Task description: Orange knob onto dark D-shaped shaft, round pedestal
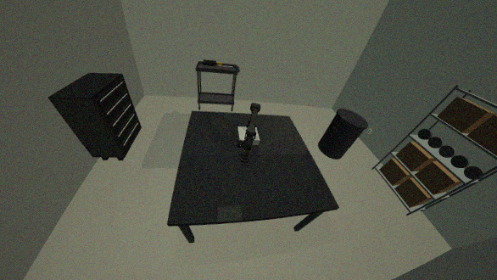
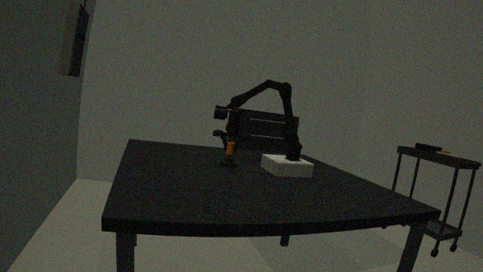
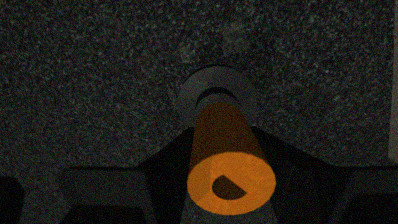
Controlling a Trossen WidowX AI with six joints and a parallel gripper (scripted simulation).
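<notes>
Dark table [image 2: 173, 198] with white base block [image 2: 287, 166] and round pedestal [image 3: 218, 90].

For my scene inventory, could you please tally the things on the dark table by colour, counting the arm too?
Orange: 1, the knob, clamped in the gripper
Dark grey: 1, the round pedestal
White: 1, the base block
Black: 1, the arm
Total: 4

The orange knob [image 3: 227, 165] is standing upright, clamped between the fingers, its D-shaped hole showing on the near end. Its far end is sitting directly over the round grey pedestal [image 3: 218, 86] on the dark table.
</notes>
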